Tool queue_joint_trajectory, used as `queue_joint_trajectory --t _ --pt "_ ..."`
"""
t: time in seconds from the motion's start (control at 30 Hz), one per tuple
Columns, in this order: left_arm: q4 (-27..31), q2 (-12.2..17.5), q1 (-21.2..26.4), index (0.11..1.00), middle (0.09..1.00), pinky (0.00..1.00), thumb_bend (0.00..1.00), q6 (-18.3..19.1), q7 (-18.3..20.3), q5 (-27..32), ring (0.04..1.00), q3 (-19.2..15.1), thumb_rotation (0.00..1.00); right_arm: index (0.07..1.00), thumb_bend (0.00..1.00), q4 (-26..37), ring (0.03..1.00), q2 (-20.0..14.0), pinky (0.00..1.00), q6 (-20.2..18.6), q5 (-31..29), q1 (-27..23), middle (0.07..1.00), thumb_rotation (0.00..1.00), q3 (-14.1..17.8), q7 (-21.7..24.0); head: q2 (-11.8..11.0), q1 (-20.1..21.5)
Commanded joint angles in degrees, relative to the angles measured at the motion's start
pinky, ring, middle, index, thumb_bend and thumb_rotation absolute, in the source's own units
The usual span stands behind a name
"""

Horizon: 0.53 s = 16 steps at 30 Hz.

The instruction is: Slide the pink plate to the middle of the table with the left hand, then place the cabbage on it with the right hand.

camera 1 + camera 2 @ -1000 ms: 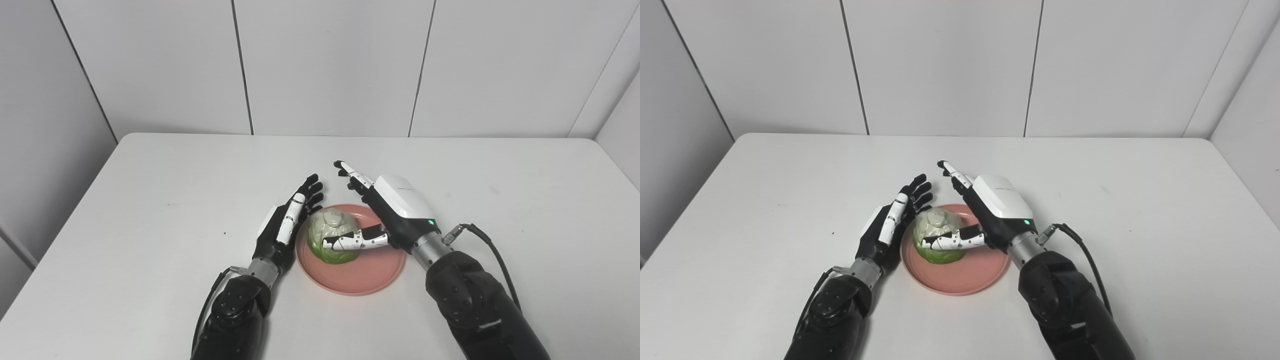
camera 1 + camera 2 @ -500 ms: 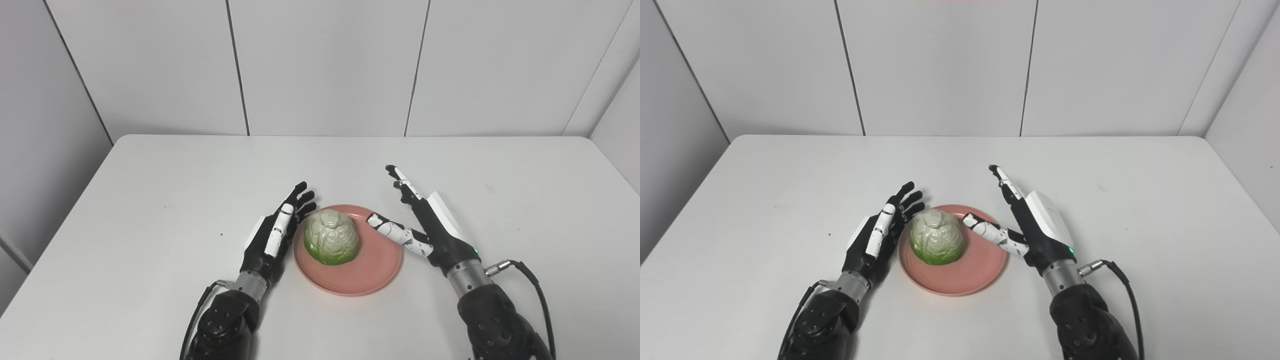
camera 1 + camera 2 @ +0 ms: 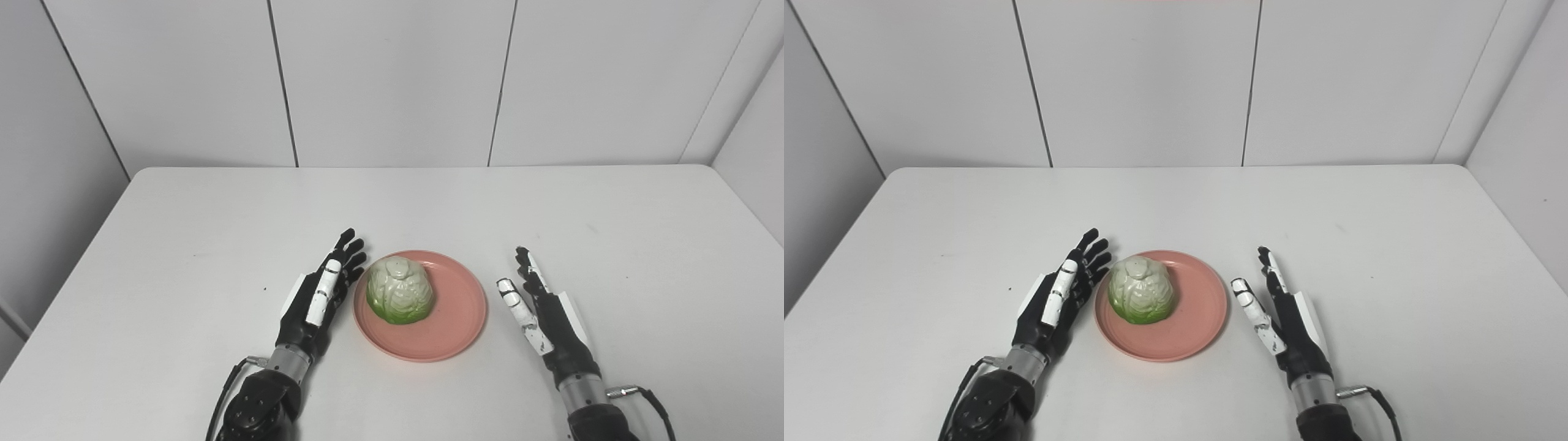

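Cabbage (image 3: 400,298) sits stem-up on the left half of the pink plate (image 3: 456,331), which lies near the middle of the white table (image 3: 184,245). Both hands flank the plate, empty, fingers straight and slightly spread. The left hand (image 3: 318,300) is just beside the plate's left rim and nearer the cabbage; the right hand (image 3: 545,318) stands a little apart from the right rim. By my reading both steps look done, leaving only withdrawal.
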<state>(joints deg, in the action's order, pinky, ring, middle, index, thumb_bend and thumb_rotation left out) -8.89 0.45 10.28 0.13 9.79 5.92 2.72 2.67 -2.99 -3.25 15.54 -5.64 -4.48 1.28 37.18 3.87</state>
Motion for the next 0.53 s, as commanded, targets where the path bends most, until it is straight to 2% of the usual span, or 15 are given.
queue_joint_trajectory --t 0.0,0.1,0.27,0.5 --pt "-2.32 1.10 -3.13 0.970 0.972 0.94 0.47 -1.21 -0.77 -1.29 0.954 -0.21 1.00 0.989 0.34 0.20 0.972 -0.21 0.95 3.63 -1.03 -0.30 0.981 1.00 -0.13 -0.54 -0.13 -0.25" --pt "-2.28 1.23 -3.87 0.968 0.971 0.94 0.47 -2.01 -1.21 -2.44 0.949 -0.01 1.00 0.988 0.26 -0.50 0.975 -0.65 0.96 4.68 -1.51 0.52 0.985 1.00 -0.37 -0.31 -0.11 -0.15" --pt "-2.36 1.65 -4.33 0.973 0.977 0.94 0.45 -2.97 -1.42 -4.04 0.953 0.21 1.00 0.983 0.25 -1.75 0.981 -1.21 0.97 6.83 -2.11 0.92 0.986 1.00 -1.02 -0.21 -0.09 -0.31" --pt "-4.11 1.91 -3.78 0.971 0.976 0.95 0.45 -3.97 -1.41 -4.31 0.953 -0.19 1.00 0.983 0.23 -2.73 0.977 -1.73 0.96 7.77 -1.50 0.98 0.981 1.00 -1.83 -0.70 -0.21 -0.25"
